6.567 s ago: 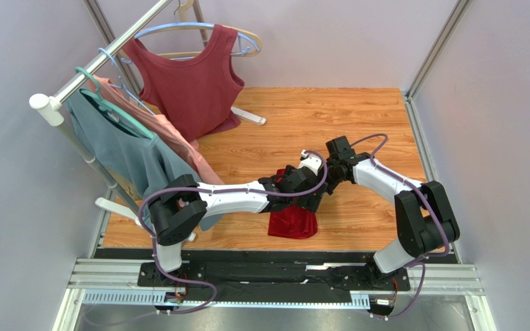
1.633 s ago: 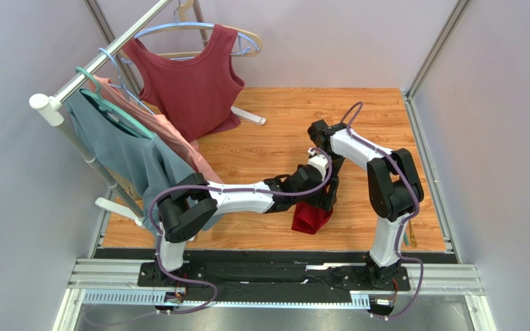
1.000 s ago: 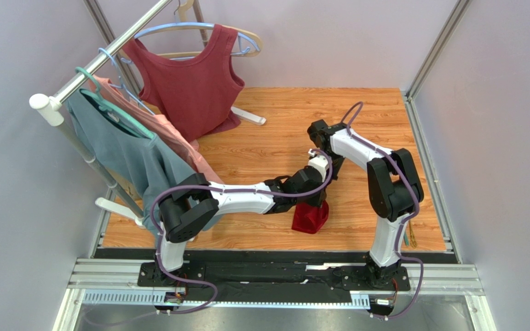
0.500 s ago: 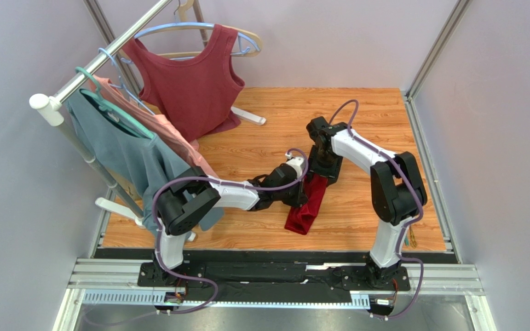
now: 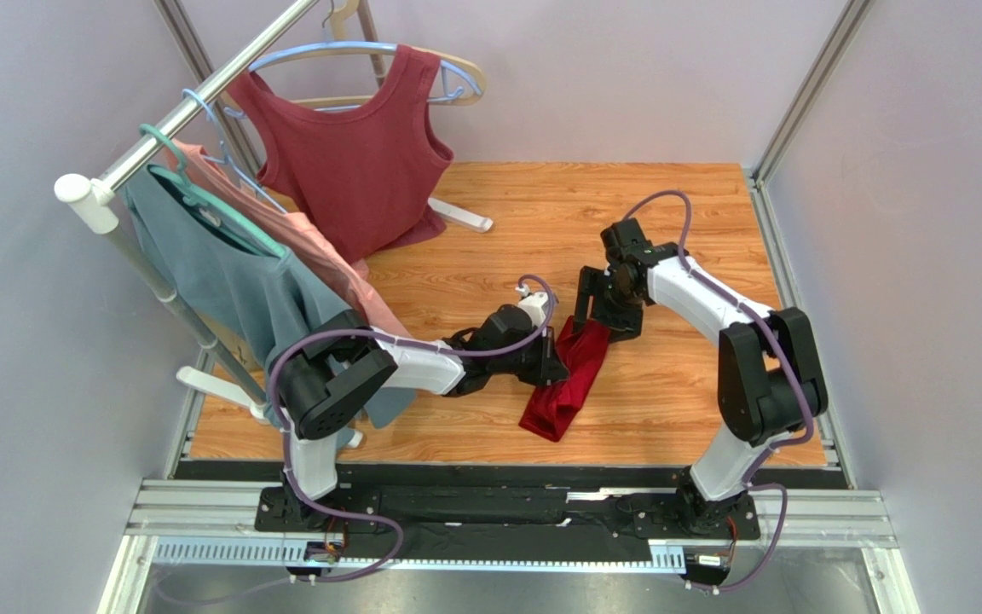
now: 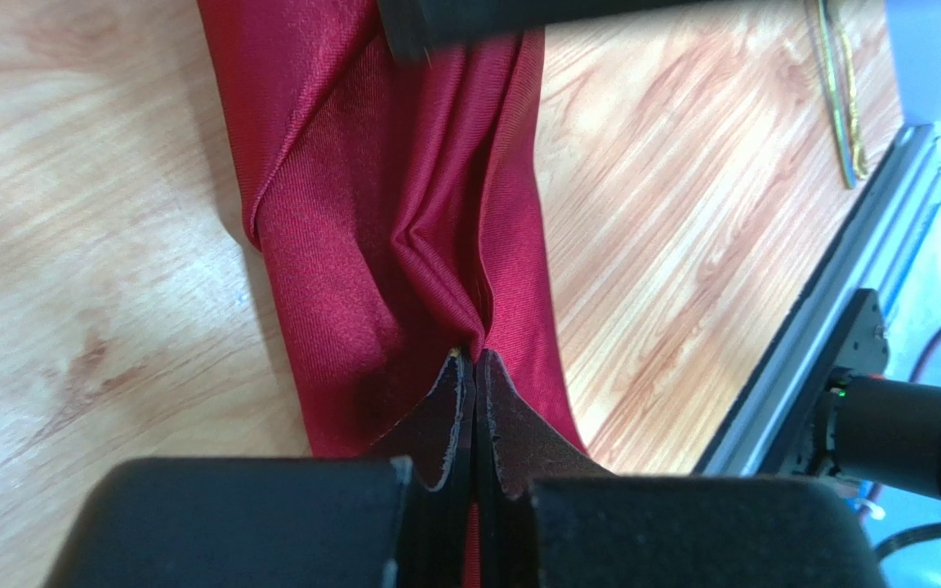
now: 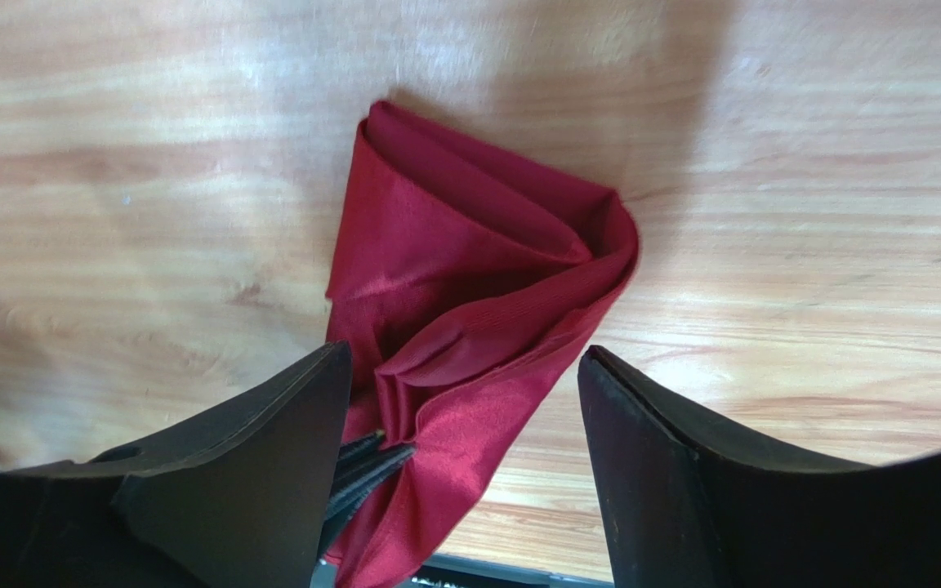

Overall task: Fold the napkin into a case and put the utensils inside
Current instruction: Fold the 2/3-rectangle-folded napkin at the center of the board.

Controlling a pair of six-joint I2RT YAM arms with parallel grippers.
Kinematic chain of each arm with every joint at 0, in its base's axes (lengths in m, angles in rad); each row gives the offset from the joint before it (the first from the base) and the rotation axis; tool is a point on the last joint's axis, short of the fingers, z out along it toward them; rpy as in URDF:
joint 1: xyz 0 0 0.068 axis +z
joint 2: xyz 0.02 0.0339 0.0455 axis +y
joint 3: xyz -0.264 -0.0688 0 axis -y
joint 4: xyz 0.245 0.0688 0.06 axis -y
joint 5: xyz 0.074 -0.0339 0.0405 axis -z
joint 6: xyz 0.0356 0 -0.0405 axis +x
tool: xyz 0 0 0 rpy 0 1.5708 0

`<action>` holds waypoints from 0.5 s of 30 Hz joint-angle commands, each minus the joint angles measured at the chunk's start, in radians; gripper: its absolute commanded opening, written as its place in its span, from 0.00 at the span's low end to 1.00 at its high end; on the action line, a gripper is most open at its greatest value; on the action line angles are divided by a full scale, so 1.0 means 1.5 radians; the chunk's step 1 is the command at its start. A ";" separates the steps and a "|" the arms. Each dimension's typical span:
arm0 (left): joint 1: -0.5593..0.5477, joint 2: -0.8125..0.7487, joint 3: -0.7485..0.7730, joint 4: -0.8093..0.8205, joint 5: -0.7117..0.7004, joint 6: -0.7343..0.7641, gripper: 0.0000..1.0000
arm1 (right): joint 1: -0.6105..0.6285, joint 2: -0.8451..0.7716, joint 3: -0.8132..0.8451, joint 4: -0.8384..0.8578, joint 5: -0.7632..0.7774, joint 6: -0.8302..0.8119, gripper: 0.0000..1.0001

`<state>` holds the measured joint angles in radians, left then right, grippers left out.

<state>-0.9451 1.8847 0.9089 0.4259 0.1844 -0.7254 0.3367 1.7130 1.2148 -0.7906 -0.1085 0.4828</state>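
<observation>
The crimson napkin [image 5: 565,379] lies on the wooden table as a long, narrow, creased strip, running from near my right gripper down toward the front edge. My left gripper [image 6: 478,358] is shut on a fold of the napkin [image 6: 377,221] at its middle. My right gripper [image 7: 463,355] stands open just above the far end of the napkin [image 7: 476,282], its fingers [image 7: 684,466] on either side and apart from the cloth. In the top view the right gripper [image 5: 596,307] is at the strip's far end. Gold utensils [image 6: 844,98] lie by the table's front edge.
A clothes rack stands at the left with a maroon sleeveless top [image 5: 355,154], a teal garment [image 5: 221,275] and a pink one. Its white foot [image 5: 464,218] rests on the table. A metal rail [image 5: 509,512] runs along the near edge. Walls close in on both sides.
My right gripper has opened and let go of the napkin's far end. My left gripper has shut on a fold.
</observation>
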 commanded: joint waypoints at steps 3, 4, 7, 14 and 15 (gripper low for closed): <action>0.019 -0.032 -0.020 0.057 0.029 -0.014 0.00 | -0.025 -0.111 -0.088 0.137 -0.114 -0.009 0.71; 0.022 -0.030 -0.022 0.061 0.030 -0.016 0.00 | -0.033 -0.123 -0.113 0.152 -0.142 -0.006 0.71; 0.025 -0.027 -0.027 0.065 0.033 -0.022 0.00 | -0.062 -0.153 -0.143 0.189 -0.184 -0.010 0.73; 0.026 -0.029 -0.052 0.097 0.024 -0.025 0.00 | -0.077 -0.157 -0.179 0.235 -0.227 -0.021 0.74; 0.026 -0.029 -0.051 0.095 0.025 -0.023 0.00 | -0.077 -0.156 -0.186 0.244 -0.228 -0.024 0.73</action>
<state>-0.9085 1.8755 0.8543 0.4961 0.2150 -0.7570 0.2169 1.4998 0.9604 -0.5358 -0.3801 0.4725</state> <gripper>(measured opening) 0.008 0.742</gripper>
